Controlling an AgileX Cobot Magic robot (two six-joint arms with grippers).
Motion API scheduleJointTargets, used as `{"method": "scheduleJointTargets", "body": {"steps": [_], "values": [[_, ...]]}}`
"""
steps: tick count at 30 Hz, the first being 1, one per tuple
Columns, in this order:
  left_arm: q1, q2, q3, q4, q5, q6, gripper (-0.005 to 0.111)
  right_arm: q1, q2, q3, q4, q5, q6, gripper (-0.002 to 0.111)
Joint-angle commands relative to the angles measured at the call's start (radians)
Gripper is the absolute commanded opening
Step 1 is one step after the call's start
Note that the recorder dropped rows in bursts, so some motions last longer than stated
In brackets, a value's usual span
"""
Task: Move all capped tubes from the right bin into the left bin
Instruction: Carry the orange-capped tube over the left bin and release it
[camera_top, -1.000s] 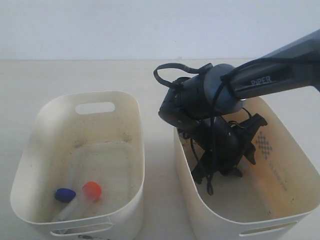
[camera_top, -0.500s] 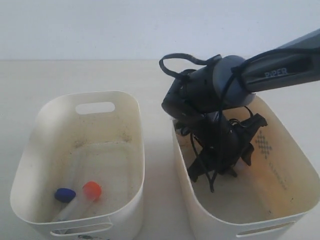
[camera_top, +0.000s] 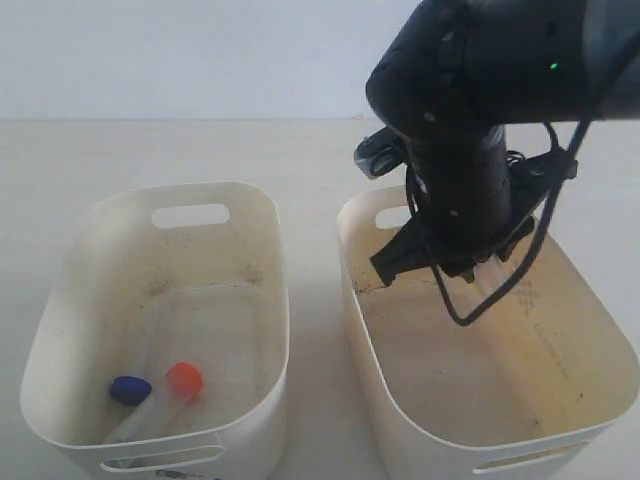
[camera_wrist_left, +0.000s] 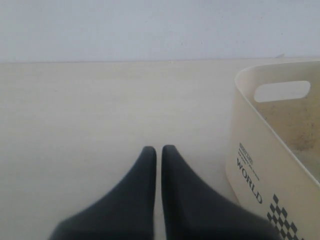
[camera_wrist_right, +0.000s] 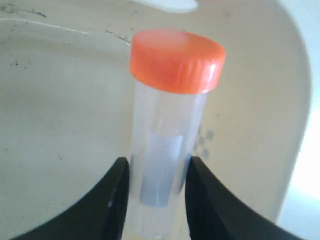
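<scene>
Between the black fingers of the right gripper (camera_wrist_right: 157, 167), clamps a clear plastic cylindrical tube with an orange-red screw cap (camera_wrist_right: 167, 125): pads pressed on either side of the lower body, cap end standing out past the fingertips, long axis running along the fingers, not across them. Hangs above the cream oval plastic tub with the dotted diamond on its inner wall (camera_top: 580, 350), the right bin, roughly at rim height in the exterior view; hides the tube there behind the wrist.

Off to the side of those fingers, across the narrow gap between the tubs, sits the cream oval tub with dark speckled grime (camera_top: 120, 250), the left bin. Holds a blue-capped tube (camera_top: 130, 389) and another orange-red-capped tube (camera_top: 183, 381), lying side by side near its front wall.

Shows no further tube on the visible floor of the right bin, though the arm covers part of it.

Beside the left bin's outer wall, over bare pale table (camera_wrist_left: 75, 100), rests the left gripper (camera_wrist_left: 158, 150), fingers pressed together on nothing.

Looks like a carry for the right arm alone: sideways past both rims before any release
</scene>
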Motion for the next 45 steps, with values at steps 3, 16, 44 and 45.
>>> {"method": "scheduleJointTargets", "body": {"steps": [3,16,44,45], "values": [[0.001,-0.003,-0.003,-0.010,-0.008,0.003,0.004,-0.001,-0.138,0.001,0.068,-0.049,-0.065,0.000],[0.001,-0.003,-0.003,-0.010,-0.008,0.003,0.004,-0.001,-0.350,0.001,0.661,-0.468,-0.363,0.000],[0.001,-0.003,-0.003,-0.010,-0.008,0.003,0.004,-0.001,-0.297,-0.001,0.944,-0.579,-0.840,0.001],[0.001,-0.003,-0.003,-0.010,-0.008,0.003,0.004,-0.001,-0.320,-0.001,0.909,-0.579,-0.840,0.001]]}}
